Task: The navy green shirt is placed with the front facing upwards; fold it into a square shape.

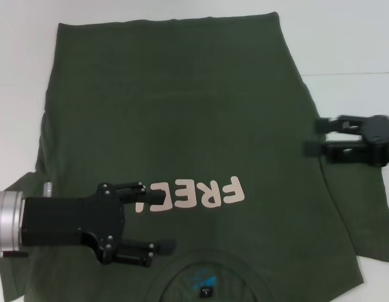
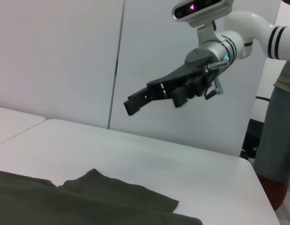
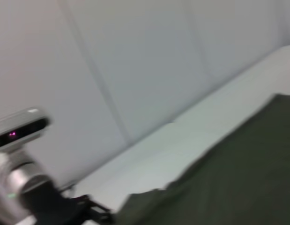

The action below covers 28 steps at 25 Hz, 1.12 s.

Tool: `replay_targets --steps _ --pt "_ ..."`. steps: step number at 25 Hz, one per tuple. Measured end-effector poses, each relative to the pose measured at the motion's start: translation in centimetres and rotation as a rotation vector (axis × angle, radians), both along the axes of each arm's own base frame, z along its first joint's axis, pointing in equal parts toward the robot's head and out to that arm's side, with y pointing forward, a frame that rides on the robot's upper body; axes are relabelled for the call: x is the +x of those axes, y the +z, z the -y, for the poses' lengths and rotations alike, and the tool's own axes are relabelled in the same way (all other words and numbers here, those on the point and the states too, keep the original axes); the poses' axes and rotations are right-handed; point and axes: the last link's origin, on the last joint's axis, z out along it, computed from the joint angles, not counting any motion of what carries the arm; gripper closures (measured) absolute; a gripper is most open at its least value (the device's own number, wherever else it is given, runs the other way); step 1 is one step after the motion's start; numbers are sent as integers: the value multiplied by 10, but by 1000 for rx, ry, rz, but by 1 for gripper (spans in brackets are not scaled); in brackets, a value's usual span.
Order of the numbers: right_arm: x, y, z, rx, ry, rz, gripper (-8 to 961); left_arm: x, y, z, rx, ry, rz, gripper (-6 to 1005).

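The navy green shirt (image 1: pixel 181 113) lies flat, front up, on the white table (image 1: pixel 345 44). Its collar with a blue label (image 1: pixel 203 280) is nearest me, and the pale "FREE!" lettering (image 1: pixel 200 195) is just beyond it. My left gripper (image 1: pixel 153 217) hovers open over the chest, between the lettering and the collar, holding nothing. My right gripper (image 1: pixel 315 136) stands open at the shirt's right side edge, above the right sleeve (image 1: pixel 370 220). The left wrist view shows the right gripper (image 2: pixel 135 101) raised above the table and a sleeve (image 2: pixel 112 197) lying flat.
A seam (image 1: pixel 351 73) crosses the table at the far right. White wall panels (image 2: pixel 65 56) stand behind the table. A person (image 2: pixel 280 122) stands past the table's corner in the left wrist view. In the right wrist view, shirt cloth (image 3: pixel 229 187) covers the table.
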Motion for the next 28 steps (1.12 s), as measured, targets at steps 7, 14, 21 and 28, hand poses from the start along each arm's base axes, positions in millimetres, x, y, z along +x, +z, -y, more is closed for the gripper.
replay_targets --steps 7,14,21,28 --pt "35 29 8 72 -249 138 38 3 -4 -5 2 4 3 123" --pt "63 37 17 25 -475 316 41 7 -9 -9 -6 5 11 123" --pt "65 50 19 -70 -620 408 42 10 -10 -10 -11 -2 14 123" --pt "66 47 15 -127 -721 486 43 10 -13 -10 -14 -11 17 123"
